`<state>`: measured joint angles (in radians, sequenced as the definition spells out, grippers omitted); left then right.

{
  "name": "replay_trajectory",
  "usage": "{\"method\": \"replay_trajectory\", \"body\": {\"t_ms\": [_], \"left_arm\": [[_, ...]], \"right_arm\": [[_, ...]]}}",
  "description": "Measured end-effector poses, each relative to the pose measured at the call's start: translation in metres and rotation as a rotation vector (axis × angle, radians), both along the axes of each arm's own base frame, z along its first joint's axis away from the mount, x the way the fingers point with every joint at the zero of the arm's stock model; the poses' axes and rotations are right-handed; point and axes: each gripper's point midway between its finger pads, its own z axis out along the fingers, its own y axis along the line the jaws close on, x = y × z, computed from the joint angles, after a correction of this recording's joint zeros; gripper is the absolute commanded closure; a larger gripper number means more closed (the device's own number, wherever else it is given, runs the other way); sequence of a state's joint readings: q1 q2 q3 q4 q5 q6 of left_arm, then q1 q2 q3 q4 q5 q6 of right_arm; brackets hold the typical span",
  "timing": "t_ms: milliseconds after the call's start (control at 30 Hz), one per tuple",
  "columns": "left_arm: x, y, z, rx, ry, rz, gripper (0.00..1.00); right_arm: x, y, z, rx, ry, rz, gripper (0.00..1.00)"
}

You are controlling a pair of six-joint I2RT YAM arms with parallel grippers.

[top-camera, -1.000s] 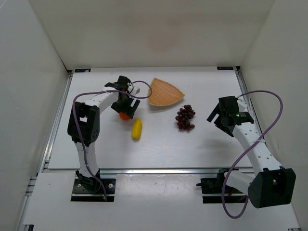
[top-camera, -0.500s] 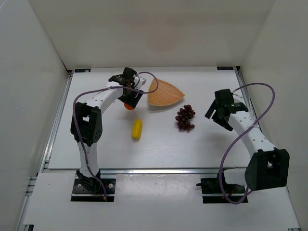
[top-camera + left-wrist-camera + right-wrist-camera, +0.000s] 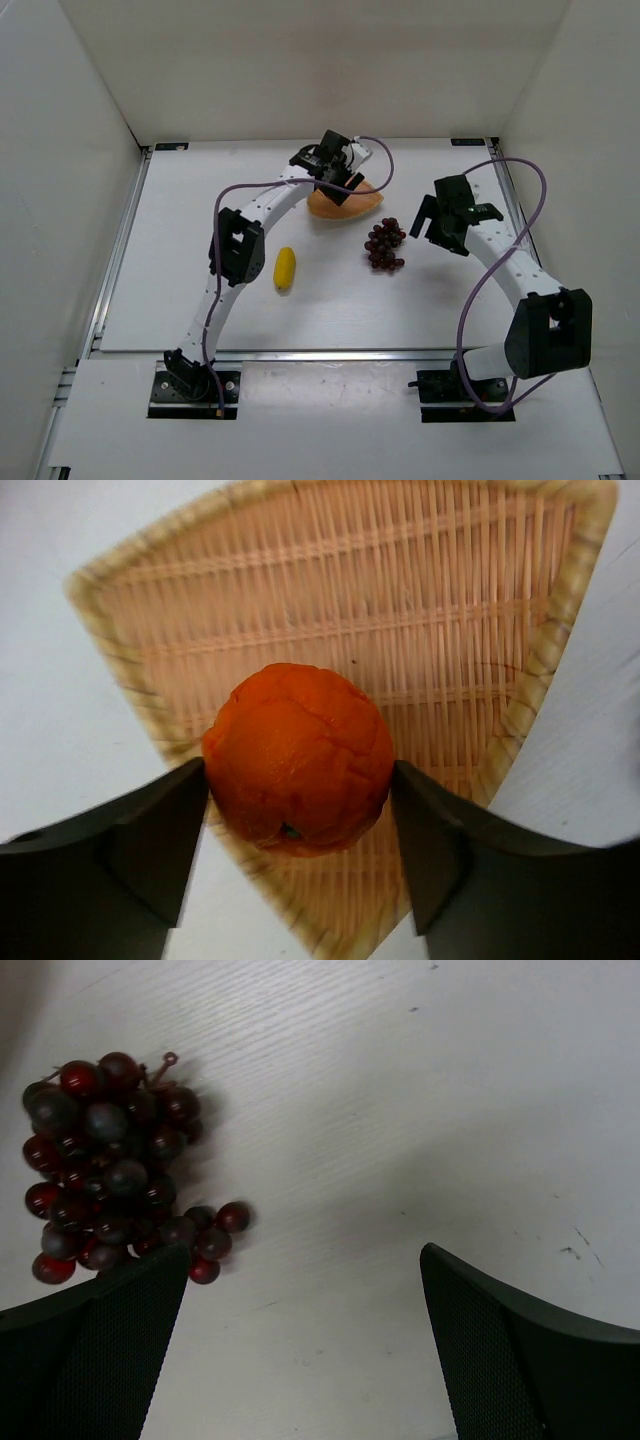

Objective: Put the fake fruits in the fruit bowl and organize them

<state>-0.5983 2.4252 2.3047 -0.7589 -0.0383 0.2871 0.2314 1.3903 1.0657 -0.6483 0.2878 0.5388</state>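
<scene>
Round orange plastic fruit (image 3: pixel 298 758) is clamped at its widest girth by left end effector (image 3: pixel 297 785) over tan woven fan-shaped bowl (image 3: pixel 560 610); judged light, stiff, slick. Right end effector (image 3: pixel 300 1290) is held apart beside dark red grape bunch (image 3: pixel 110 1160).

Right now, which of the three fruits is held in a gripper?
The round orange, clamped by the left gripper above the woven bowl. The yellow banana and the dark grapes both lie free on the table, touched by nothing.
</scene>
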Motion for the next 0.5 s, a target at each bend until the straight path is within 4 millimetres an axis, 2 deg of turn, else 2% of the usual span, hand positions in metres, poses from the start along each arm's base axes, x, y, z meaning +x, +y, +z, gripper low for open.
{"method": "replay_trajectory", "body": {"t_ms": [67, 133, 200, 367, 500], "left_arm": [[-0.003, -0.001, -0.021, 0.025, 0.03, -0.009, 0.01], [-0.004, -0.001, -0.029, 0.034, 0.043, -0.007, 0.0], [-0.003, 0.0, -0.028, 0.033, 0.041, -0.001, 0.0], [-0.005, 0.009, 0.002, 0.017, -0.002, 0.051, 0.0], [-0.033, 0.043, 0.044, 0.007, -0.015, 0.103, 0.0]], "right_arm": [[0.002, 0.009, 0.001, 0.006, -0.01, 0.053, 0.0], [0.004, 0.019, 0.003, 0.017, -0.022, 0.104, 0.0], [0.006, 0.031, 0.005, 0.035, -0.038, 0.159, 0.0], [0.006, 0.07, 0.006, 0.072, -0.063, 0.294, 0.0], [0.011, 0.098, -0.013, 0.063, 0.0, 0.349, 0.0]]}}
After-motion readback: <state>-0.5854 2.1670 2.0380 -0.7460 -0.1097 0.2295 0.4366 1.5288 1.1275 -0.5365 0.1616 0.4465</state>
